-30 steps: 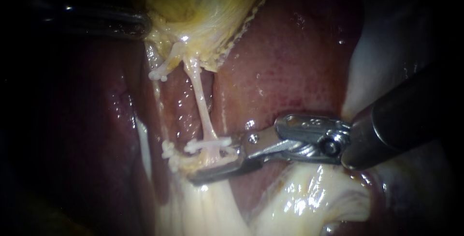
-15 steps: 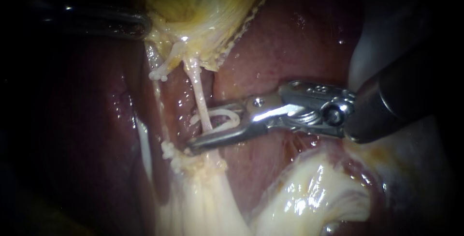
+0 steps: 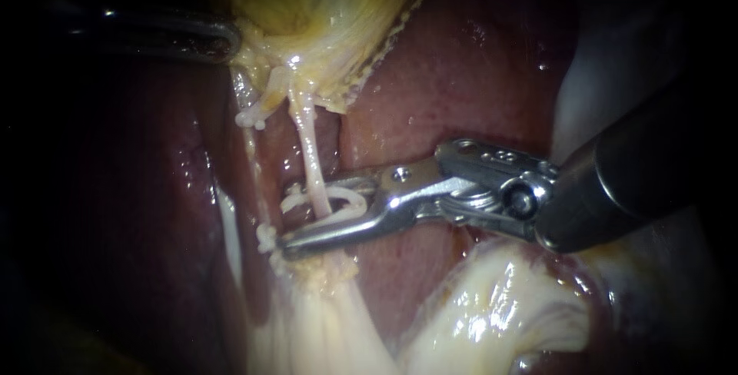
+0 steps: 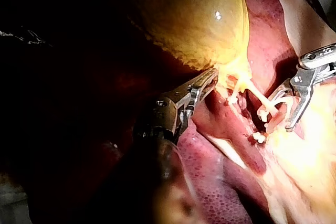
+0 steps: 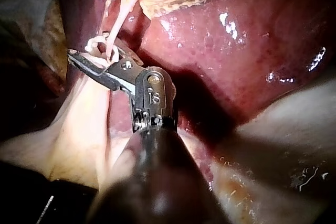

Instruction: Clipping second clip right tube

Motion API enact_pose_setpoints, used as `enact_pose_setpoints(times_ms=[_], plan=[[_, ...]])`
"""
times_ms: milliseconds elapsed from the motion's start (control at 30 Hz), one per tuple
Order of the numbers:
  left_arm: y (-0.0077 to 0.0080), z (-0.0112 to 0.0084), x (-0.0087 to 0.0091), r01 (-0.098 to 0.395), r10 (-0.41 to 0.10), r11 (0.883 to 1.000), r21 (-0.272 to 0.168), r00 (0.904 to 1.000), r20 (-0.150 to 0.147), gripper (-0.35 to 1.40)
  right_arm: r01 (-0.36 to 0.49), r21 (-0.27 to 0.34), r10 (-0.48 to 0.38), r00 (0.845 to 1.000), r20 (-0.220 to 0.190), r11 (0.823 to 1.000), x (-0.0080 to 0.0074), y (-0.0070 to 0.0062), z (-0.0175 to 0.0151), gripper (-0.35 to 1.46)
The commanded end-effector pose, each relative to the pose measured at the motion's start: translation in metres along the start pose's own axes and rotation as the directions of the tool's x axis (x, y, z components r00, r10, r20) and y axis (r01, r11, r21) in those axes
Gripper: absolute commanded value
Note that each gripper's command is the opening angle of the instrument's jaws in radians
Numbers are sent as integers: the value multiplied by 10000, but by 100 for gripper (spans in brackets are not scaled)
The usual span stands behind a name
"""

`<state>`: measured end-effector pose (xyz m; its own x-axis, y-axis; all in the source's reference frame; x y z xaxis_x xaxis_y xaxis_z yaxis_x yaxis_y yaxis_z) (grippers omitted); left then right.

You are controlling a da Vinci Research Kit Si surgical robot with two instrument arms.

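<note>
The right tube (image 3: 310, 152) is thin, soft and wet, drawn taut from the gallbladder (image 3: 323, 6) downward. It would likely tear under sideways pull. Grip point: mid-length, where the open white clip (image 3: 346, 204) loops it. The 2 jaws of the right instrument (image 3: 311, 217) stand slightly apart, both bearing on that clip. The left instrument (image 4: 210, 80) has its jaws clamped on the gallbladder's edge. The liver (image 3: 461, 83) surface is slick, and room beside the tube is narrow.

Our left instrument (image 3: 207, 37) met the gallbladder (image 3: 323, 6) from the left. Below the gallbladder, the right tube (image 3: 310, 152) ran down in front of the liver (image 3: 461, 91), passing between our right instrument's (image 3: 300, 217) jaws and inside the clip (image 3: 350, 204) they held.
</note>
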<state>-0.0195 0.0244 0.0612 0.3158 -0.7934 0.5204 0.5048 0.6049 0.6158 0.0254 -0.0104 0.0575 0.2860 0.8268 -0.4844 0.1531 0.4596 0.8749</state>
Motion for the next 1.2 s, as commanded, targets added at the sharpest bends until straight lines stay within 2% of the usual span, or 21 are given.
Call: enact_pose_setpoints(times_ms=[33,233,433,500,633,867,1200], plan=[[0,0,0,0,0,10000,-1,10000,0,-35,-82,76,82,10000,-26,9999,0,-2,1,49],[0,0,0,1,-1,10000,-1,10000,0,-35,-79,206,80,10000,-46,9998,0,-3,1,43],[0,0,0,1,-1,10000,-3,10000,1,-35,-369,335,367,9993,68,9988,-1,0,-2,24],[0,0,0,2,-2,10000,-3,10000,1,-35,-423,455,416,9990,163,9981,-1,1,-2,11],[0,0,0,2,-2,10000,-4,10000,1,-35,-744,709,717,9966,404,9947,-1,3,-2,-35],[-1,0,0,3,-3,10000,-6,10000,1,-35,-810,1011,744,9949,677,9916,-1,7,1,-35],[0,0,0,3,-3,10000,-5,10000,1,-35,-809,1024,741,9949,687,9914,-2,8,0,-35]])
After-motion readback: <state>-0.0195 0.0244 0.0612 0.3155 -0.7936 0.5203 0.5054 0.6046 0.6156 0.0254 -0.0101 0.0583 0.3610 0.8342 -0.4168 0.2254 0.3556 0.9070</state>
